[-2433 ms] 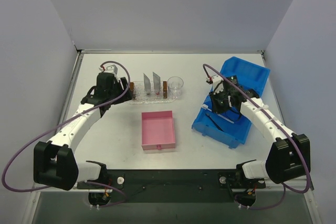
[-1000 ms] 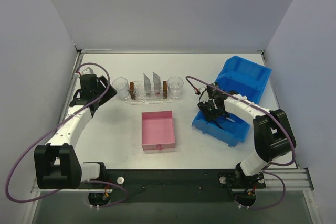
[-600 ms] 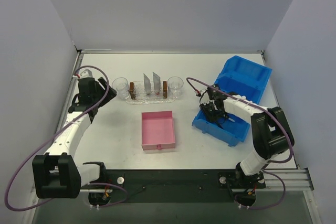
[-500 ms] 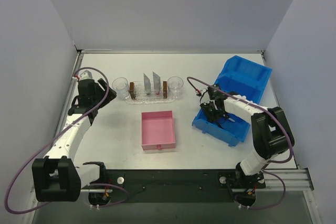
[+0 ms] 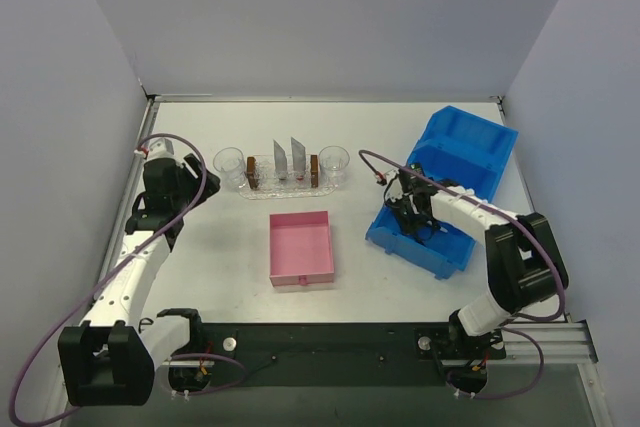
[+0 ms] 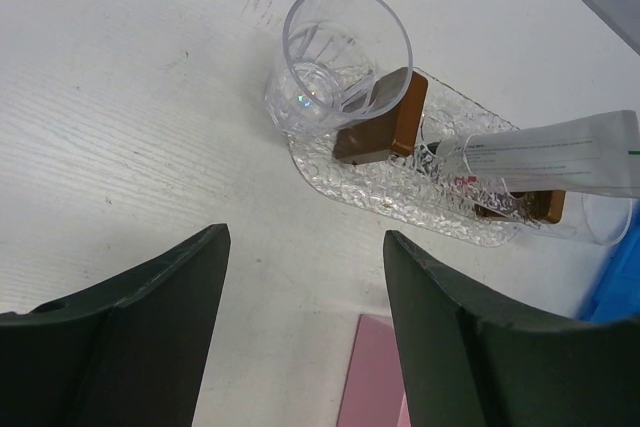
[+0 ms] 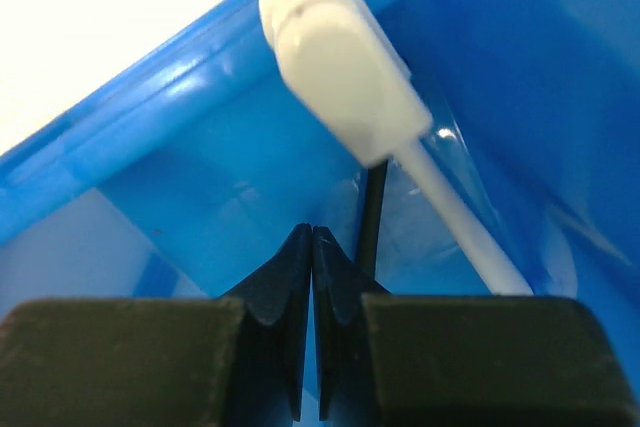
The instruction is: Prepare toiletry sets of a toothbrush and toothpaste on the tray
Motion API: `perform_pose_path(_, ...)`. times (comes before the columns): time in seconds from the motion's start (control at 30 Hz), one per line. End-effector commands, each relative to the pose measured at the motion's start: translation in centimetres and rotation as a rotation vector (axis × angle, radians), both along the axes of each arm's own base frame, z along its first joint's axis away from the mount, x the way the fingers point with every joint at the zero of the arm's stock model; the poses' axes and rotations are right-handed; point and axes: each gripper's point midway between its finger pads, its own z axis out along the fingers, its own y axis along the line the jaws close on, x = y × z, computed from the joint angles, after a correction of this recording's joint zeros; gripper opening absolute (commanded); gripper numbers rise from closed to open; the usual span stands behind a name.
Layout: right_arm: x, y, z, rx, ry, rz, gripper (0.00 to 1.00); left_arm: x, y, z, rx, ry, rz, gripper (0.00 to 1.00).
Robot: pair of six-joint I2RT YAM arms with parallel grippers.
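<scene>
The clear bumpy tray (image 5: pixel 268 190) sits at mid-table with two brown blocks and two silver toothpaste tubes (image 5: pixel 290 158) standing on it. From the left wrist, the tray (image 6: pixel 400 197) lies ahead with two toothpaste tubes (image 6: pixel 560 152) on it. My left gripper (image 5: pixel 160 182) is open and empty, left of the tray and apart from it (image 6: pixel 305 237). My right gripper (image 5: pixel 412 222) is down in the blue bin (image 5: pixel 470 142), jaws shut together (image 7: pixel 312 232) with nothing seen between them. A white toothbrush (image 7: pixel 340 57) and a black handle (image 7: pixel 372 217) lie just right of the fingertips.
A clear cup (image 5: pixel 229 162) stands at the tray's left end (image 6: pixel 340 57) and another cup (image 5: pixel 334 160) at its right end. A square pink box (image 5: pixel 301 246) lies in front of the tray. The bin walls (image 7: pixel 150 117) close in around the right fingers.
My left arm has drawn back left, away from the tray and cup. My right gripper has closed inside the bin, shifting slightly.
</scene>
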Motion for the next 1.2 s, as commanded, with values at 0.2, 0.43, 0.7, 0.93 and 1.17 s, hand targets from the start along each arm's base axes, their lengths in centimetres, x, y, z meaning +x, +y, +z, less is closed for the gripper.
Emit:
perform_pose_path(0.2, 0.9, -1.5, 5.9, -0.016, -0.19, -0.061, 0.0, 0.4, -1.0, 2.4, 0.018, -0.098, -0.101, 0.73)
perform_pose_path(0.43, 0.7, -1.5, 6.0, -0.005, -0.209, -0.053, 0.0, 0.1, -1.5, 2.8, 0.026, -0.107, -0.142, 0.73)
perform_pose_path(0.7, 2.1, 0.1, 3.7, 0.053, -0.191, -0.052, 0.2, -0.1, -1.9, 2.9, 0.012, -0.11, -0.162, 0.73)
perform_pose_path(0.93, 3.1, -0.5, 1.6, 0.016, -0.193, -0.069, 0.29, -0.1, -1.9, 3.1, 0.009, -0.114, -0.155, 0.73)
perform_pose_path(1.17, 3.9, -0.4, 0.1, 0.003, -0.184, -0.054, 0.35, 0.5, -1.7, 3.1, 0.01, -0.112, -0.138, 0.73)
